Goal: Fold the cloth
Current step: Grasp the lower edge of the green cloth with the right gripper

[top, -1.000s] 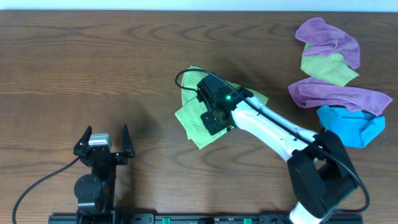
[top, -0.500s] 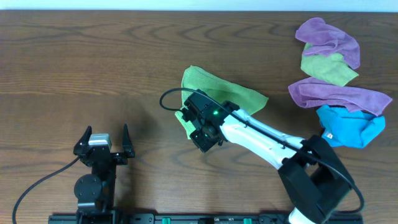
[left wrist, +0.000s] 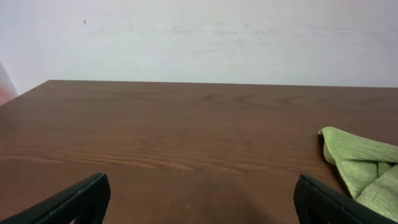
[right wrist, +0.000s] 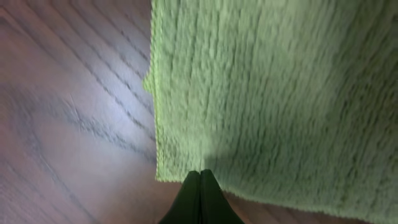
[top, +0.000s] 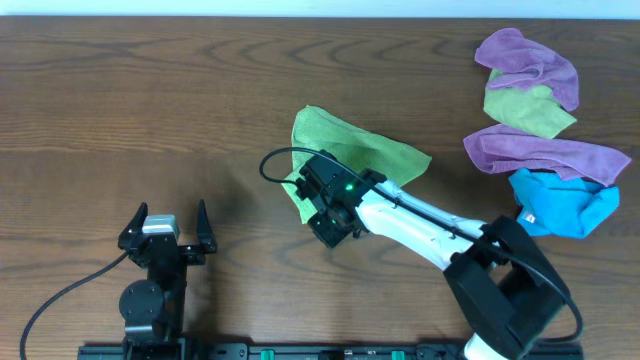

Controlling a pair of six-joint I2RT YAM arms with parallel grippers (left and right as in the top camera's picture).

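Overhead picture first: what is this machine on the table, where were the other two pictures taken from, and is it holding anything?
Two robot arms sit at a brown wooden table; the overhead camera looks straight down. The other pictures come from small cameras on each wrist. The right claw is pinched shut on an edge of the light lime-green microfiber cloth. The left claw stands open, empty, near the table's front edge. At the far right lie two purple cloths, an olive-green cloth and a blue cloth.
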